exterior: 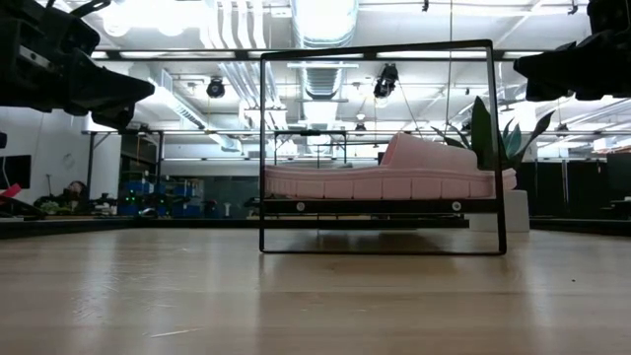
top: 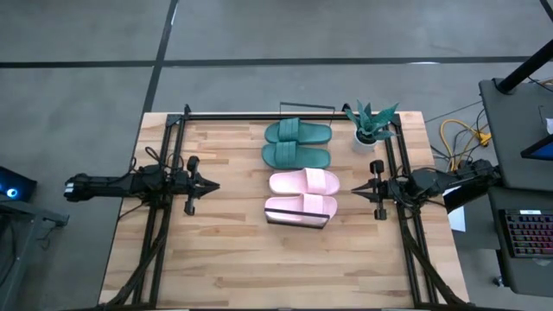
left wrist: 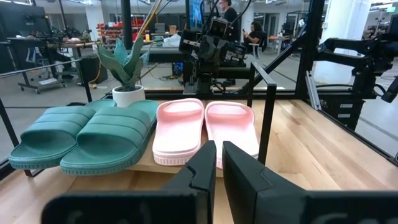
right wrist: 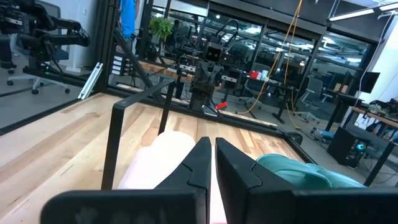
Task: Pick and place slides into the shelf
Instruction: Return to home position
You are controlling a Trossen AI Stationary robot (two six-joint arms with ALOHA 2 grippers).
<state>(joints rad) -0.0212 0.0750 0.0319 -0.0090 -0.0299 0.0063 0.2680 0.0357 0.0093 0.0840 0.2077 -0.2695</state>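
In the workshop (exterior: 177,187), the plank table (top: 216,250) bears the shelf (exterior: 375,206).

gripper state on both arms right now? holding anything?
Left gripper: shut, holding nothing.
Right gripper: shut, holding nothing.

Pink slides (left wrist: 205,127): we note matt, smooth foam.
Teal slides (left wrist: 87,134): same matt foam, ribbed straps.
Shelf (left wrist: 268,124): thin black metal frame.
Bench (top: 225,259): pale wood, we see grain.
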